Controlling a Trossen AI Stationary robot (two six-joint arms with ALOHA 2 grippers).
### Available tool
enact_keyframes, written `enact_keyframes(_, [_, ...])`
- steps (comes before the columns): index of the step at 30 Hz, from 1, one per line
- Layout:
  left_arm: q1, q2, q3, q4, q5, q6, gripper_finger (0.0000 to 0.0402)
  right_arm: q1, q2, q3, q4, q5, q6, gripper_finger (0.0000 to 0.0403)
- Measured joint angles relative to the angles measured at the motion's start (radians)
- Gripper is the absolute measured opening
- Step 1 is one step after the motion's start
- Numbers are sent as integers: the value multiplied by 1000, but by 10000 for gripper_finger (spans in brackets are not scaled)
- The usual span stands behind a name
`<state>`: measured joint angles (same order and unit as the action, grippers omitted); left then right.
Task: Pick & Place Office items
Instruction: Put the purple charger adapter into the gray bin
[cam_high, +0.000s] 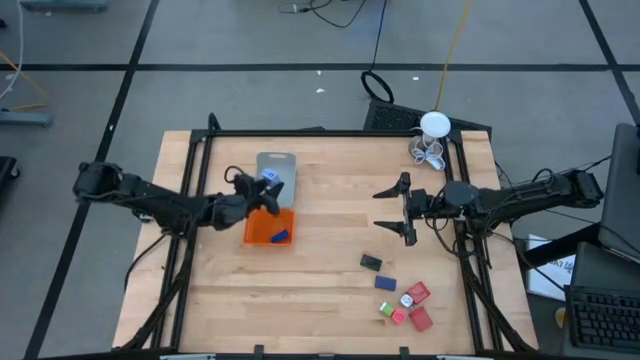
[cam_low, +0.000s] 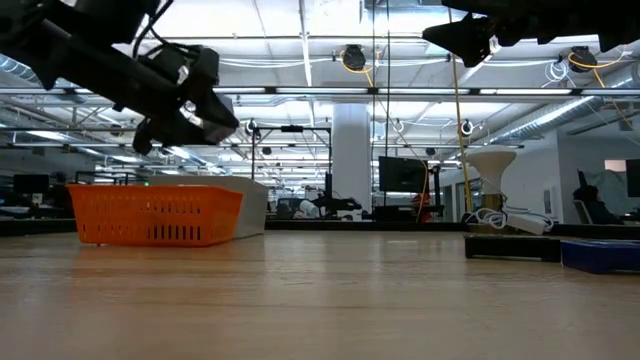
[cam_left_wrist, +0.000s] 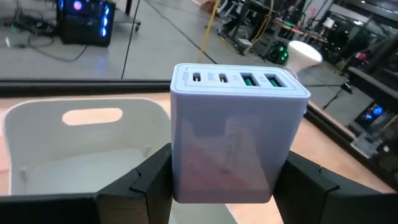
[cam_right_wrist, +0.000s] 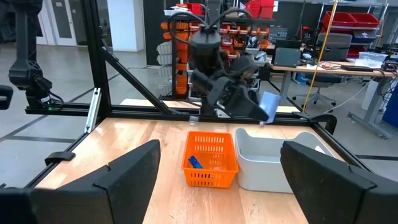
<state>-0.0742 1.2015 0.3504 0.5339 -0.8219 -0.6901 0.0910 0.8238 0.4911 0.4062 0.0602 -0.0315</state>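
My left end effector (cam_left_wrist: 227, 186) grips a pale blue blocky charger (cam_left_wrist: 235, 134) above the grey plastic tray (cam_high: 277, 167). My right end effector (cam_high: 404, 209) hangs wide open over the wooden bench (cam_high: 330, 270); a workshop lies behind.

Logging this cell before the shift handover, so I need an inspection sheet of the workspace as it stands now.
Surface: wooden table, bare in the middle.
Job's things: pale blue charger held above the grey tray; one blue piece in the orange tray; the remaining pieces cluster near the table's front right.
Clutter: white round thing with wire loops at the back right corner.
Grippers: left gripper shut on the charger; right gripper open, in the air, holding nothing.
Cables: loose cables on the floor behind the table.
Surroundings: keyboard at right; a person seated in the background.
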Motion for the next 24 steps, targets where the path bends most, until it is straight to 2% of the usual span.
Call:
enact_keyframes(6, [116,0,16,-99,111,-75,216,0,0,0,0,0,0,320])
enact_keyframes(19, [317,11,348,-823,348,-52,216,0,0,0,0,0,-8,320])
enact_keyframes(24, [368,30,367,-847,386,-80,216,0,0,0,0,0,-8,320])
